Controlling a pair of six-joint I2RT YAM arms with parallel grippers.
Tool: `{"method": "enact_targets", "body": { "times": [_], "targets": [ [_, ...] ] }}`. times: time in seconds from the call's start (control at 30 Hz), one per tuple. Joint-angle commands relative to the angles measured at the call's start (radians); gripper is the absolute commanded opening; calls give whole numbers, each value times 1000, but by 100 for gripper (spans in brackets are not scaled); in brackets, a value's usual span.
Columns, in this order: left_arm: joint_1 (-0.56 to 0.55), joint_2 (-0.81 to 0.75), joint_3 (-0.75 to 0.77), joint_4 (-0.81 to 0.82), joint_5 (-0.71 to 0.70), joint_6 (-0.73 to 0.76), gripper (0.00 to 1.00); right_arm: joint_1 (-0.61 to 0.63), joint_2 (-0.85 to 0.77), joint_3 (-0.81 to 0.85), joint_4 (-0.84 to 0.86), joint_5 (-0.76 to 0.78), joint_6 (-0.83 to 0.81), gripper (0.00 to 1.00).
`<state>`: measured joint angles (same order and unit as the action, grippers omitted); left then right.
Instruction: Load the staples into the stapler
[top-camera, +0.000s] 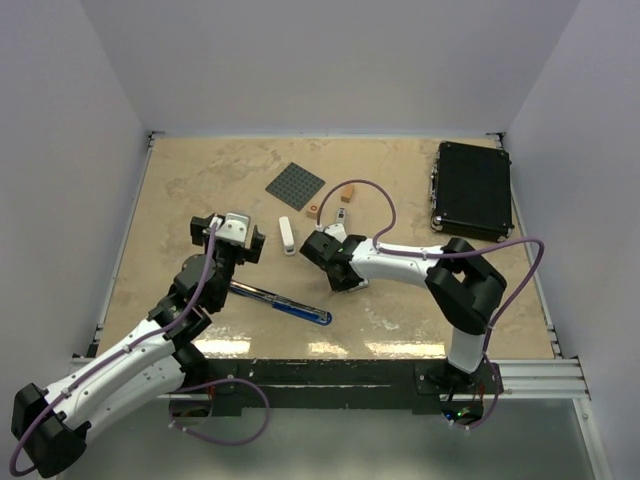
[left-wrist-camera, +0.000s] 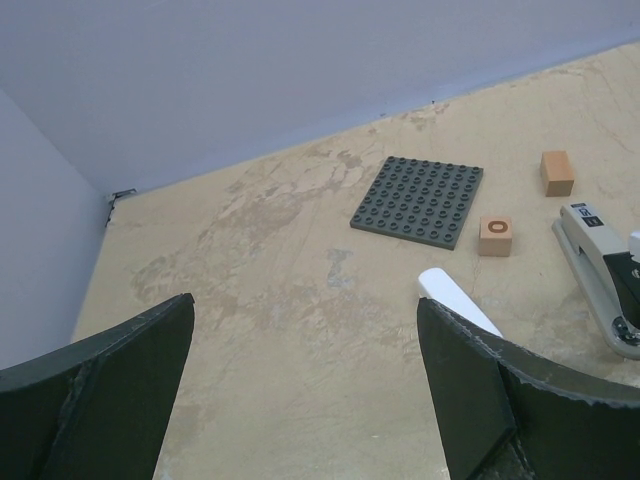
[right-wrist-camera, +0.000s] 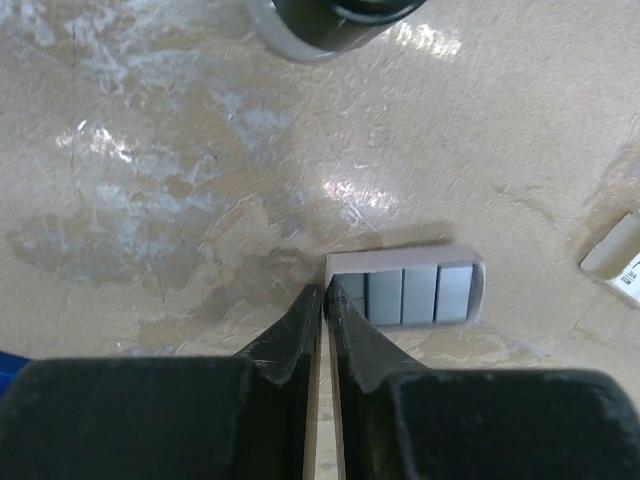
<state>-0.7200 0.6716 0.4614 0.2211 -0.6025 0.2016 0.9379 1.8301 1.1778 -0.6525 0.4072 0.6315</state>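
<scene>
Tray (right-wrist-camera: 405, 295) at the right gripper (right-wrist-camera: 322, 292) tips, stapler (top-camera: 288, 236) beside it.
Low centre of the top view: a utility knife lies on the table (top-camera: 180, 200). Left of centre: the left gripper (left-wrist-camera: 305, 300) hangs with its fingers wide apart. Centre: the right gripper's fingers are drawn together at the tray's left end, one tip outside the wall, the other over the tray. It cannot be told whether they pinch the wall. The tray lies flat at lower centre of the right wrist view, with four grey strips in it. A white object lies between the two grippers, touching neither. The stapler (top-camera: 341, 214) lies just beyond the right gripper, apart from the tray. Farther up: orange blocks (top-camera: 347, 192), then a grey studded plate (top-camera: 295, 186). Upper right: a black case (top-camera: 472, 190).
</scene>
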Motion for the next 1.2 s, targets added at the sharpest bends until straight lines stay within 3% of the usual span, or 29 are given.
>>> {"method": "enact_targets", "body": {
  "times": [0.0, 0.13, 0.23, 0.63, 1.17],
  "targets": [
    [5, 5, 3, 32, 17, -5, 97, 4, 0, 14, -38, -10, -35, 14],
    [7, 5, 2, 32, 18, -4, 97, 4, -49, 37, -58, -44, -59, 33],
    [5, 5, 2, 32, 18, -5, 97, 2, -92, 66, -81, -34, -95, 37],
    [7, 6, 0, 31, 15, 1, 97, -73, -150, -4, -3, -113, -311, 38],
    [5, 11, 0, 31, 15, 2, 97, -90, -77, -53, 45, -142, -332, 38]
  ]
}}
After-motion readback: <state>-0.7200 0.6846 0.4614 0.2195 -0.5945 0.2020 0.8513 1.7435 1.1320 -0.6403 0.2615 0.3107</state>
